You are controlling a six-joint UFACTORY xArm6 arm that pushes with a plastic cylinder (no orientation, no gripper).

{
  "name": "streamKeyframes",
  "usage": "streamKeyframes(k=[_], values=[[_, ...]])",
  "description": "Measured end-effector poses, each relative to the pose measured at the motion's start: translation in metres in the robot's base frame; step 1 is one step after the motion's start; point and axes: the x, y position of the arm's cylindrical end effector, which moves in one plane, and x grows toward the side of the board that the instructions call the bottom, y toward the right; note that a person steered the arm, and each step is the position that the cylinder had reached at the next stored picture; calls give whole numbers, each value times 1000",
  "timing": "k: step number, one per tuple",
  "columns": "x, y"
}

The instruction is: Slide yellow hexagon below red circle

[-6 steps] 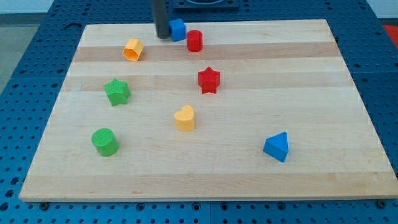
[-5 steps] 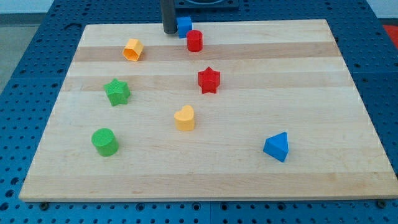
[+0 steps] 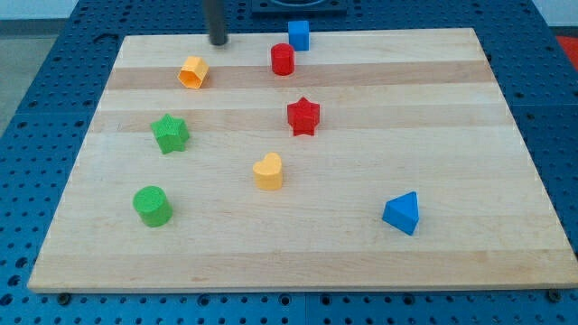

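Observation:
The yellow hexagon (image 3: 192, 72) lies at the upper left of the wooden board (image 3: 433, 135). The red circle (image 3: 283, 59) stands to its right, near the view's top. My tip (image 3: 218, 41) is at the board's top edge, up and to the right of the yellow hexagon and apart from it, well left of the red circle.
A blue cube (image 3: 299, 35) sits at the top edge, up-right of the red circle. A red star (image 3: 303, 116), a yellow heart (image 3: 268, 171), a green star (image 3: 170, 134), a green cylinder (image 3: 152, 206) and a blue triangle (image 3: 402, 213) lie lower on the board.
My tip pushed the blue cube to the right and up along the top edge, then moved left toward the yellow hexagon. The other blocks have not moved.

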Motion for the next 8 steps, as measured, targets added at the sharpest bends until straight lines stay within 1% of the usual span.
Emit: streamKeyframes(k=[1,2,3,5,8], values=[[56,-31],[88,-39],[93,-34],[100,0],[94,110]])
